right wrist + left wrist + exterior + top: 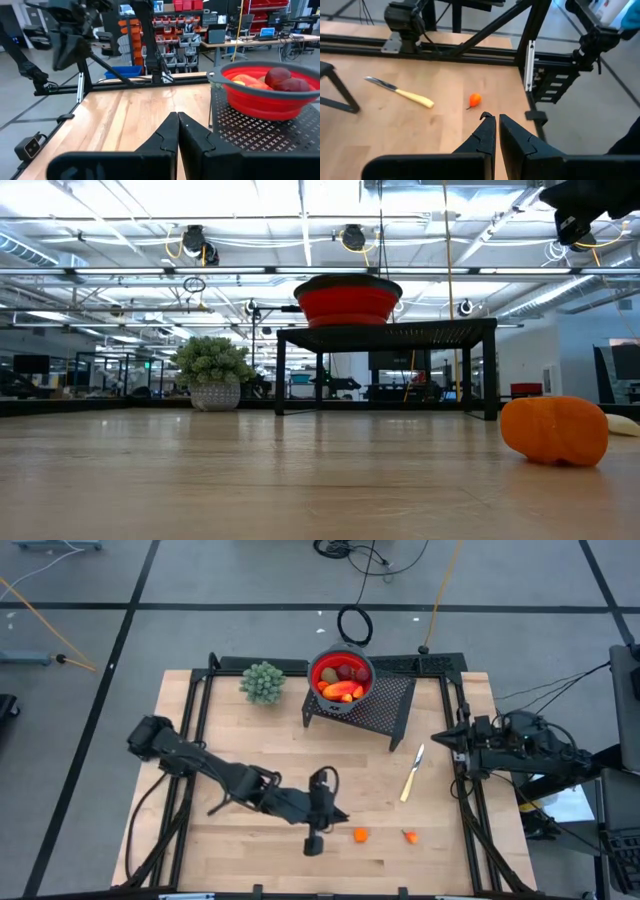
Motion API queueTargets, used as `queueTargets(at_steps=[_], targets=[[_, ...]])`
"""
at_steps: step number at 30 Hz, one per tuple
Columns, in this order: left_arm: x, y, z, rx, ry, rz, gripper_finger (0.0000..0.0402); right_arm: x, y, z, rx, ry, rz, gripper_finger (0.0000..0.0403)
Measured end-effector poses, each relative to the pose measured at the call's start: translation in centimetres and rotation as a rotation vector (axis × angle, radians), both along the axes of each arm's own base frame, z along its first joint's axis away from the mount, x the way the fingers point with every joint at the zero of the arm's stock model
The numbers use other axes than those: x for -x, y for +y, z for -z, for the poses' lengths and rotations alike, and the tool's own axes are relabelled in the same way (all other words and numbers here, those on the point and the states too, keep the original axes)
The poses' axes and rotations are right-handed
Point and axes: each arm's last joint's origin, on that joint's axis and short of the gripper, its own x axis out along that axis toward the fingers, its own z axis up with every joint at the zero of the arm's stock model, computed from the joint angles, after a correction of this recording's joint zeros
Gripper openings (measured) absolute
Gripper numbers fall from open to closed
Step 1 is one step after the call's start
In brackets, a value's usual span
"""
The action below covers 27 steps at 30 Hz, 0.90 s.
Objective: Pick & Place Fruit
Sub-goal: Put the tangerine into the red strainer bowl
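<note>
Near the front edge of the bench (230,850), the left gripper (338,817) hovers high with its fingers closed and nothing between them. Just to its right lies a small orange fruit piece (360,835), and a little farther right a second tiny orange-red bit (409,836), which the left wrist view shows ahead of the fingertips with a short stem (475,99). Both pieces are too small and round to show any clear long axis, so approach angle matters little. The left arm is clearly the nearer one; the right gripper (440,739) waits at the right side of the bench, also closed and empty, beside the yellow-handled knife (411,775).

The rest of the fruit already sits in the red bowl (316,668) on the black mesh stand (385,705) at the far middle of the bench, with the green plant ball (262,682) to its left. The next move probably calls for opening the jaws and shifting right over the nearer piece. Open wood surrounds both bits, though the bench's front edge is close, so a nudge could roll one off.
</note>
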Motion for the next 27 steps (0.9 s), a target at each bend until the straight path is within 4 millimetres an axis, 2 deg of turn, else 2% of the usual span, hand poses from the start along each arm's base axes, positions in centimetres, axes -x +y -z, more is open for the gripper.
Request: queueTargets(at_steps=[7,14,19,27], targets=[[-2.4,-1.9,1.6,0.033,0.029,-0.007,0.0021,-0.9,-0.1,1.3,-0.002,0.020,-0.001,0.0000],[-4.6,-2.9,3.9,0.021,0.062,-0.009,0.0021,-1.6,-0.2,2.3,-0.003,0.025,0.000,0.0000],[-5.8,-3.5,5.7,0.024,0.075,-0.014,0.0021,-2.0,-0.2,3.0,-0.005,0.045,-0.002,0.0000],[-6.8,-3.9,7.9,0.139,0.106,-0.080,0.0021,-2.9,-0.3,4.2,-0.005,0.029,-0.003,0.0000]])
